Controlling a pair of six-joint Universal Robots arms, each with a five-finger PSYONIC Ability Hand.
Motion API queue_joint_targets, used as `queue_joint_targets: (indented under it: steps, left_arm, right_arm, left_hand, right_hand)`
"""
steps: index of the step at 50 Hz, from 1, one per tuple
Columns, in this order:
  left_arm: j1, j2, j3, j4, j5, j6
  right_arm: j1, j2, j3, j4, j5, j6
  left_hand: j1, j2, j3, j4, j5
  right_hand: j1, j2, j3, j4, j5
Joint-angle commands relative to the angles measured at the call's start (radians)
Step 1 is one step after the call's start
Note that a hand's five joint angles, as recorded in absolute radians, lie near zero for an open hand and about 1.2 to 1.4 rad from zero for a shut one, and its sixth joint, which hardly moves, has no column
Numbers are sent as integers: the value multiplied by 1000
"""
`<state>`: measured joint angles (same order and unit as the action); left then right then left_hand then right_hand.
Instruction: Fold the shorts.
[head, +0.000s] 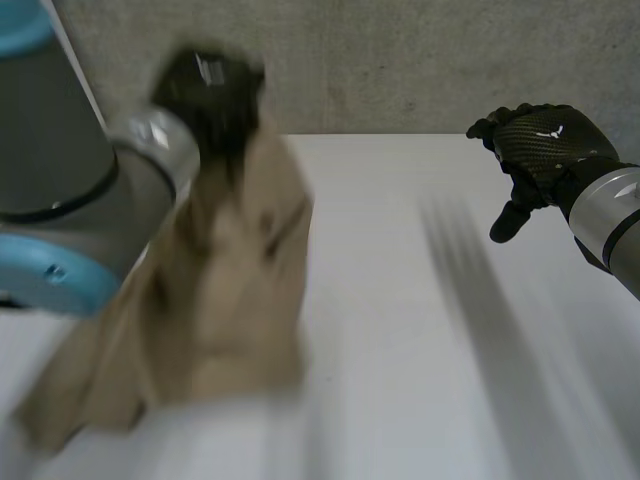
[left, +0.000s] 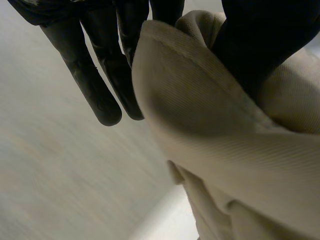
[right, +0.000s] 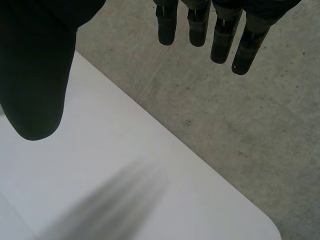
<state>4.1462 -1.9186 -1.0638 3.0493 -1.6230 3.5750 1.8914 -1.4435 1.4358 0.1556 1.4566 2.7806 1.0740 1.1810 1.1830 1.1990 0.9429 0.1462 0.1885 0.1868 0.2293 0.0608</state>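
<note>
Left arm (head: 60, 200): looming closest to the camera, just left of the shorts (head: 240, 300) and overlapping their left edge.
Shorts: beige, hanging bunched from the left hand (head: 210, 85) and widening downward. Their lower end is spreading over the near-left part of the table (head: 420, 380), though blur is hiding whether it is resting there.
Left hand: sitting raised at the very top of the shorts, above the table.
Left fingers (left: 87, 80): two are pointing straight and free just beside the cloth. The left thumb (left: 265, 45) and the remaining fingers are clamping a thick fold of the shorts between them.
Table: white, stretching away to the right of the shorts.
Right hand (head: 545, 145): hovering well apart from the shorts, to their right, over the table's far right part.
Right fingers (right: 197, 25): hanging straight, spread apart from the right thumb (right: 35, 85), gripping nothing.
Concrete floor (right: 240, 125): grey, showing beyond the table's rounded corner, farther off than the shorts.
</note>
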Motion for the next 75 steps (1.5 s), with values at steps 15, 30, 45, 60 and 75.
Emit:
queue_joint_targets:
  steps: [15, 30, 45, 60, 75]
  left_arm:
    - [-167, 116, -470, 203, 31, -45]
    - [-135, 148, -510, 106, 22, 22]
    - [-6, 188, -609, 105, 43, 10]
    - [28, 142, -709, 192, 209, 8]
    - [12, -57, -634, 328, 209, 5]
  right_arm:
    - [-3, -3, -5, -24, 5, -23]
    - [-2, 27, 0, -24, -2, -58]
    - [60, 77, 123, 82, -15, -194]
    - [63, 87, 431, -175, -107, -107]
    - [58, 133, 453, -252, -94, -90]
  left_hand:
    - [322, 215, 213, 197, 279]
    - [-711, -818, -820, -836, -754]
    - [-816, -923, -925, -941, -860]
    - [-822, -929, -931, -947, -866]
    - [-255, -362, -364, -380, -298]
  right_hand:
    - [28, -14, -12, -55, -61]
    - [28, -14, -12, -55, -61]
    - [47, 5, 7, -36, -42]
    - [294, 252, 253, 211, 205]
    - [309, 266, 268, 226, 220]
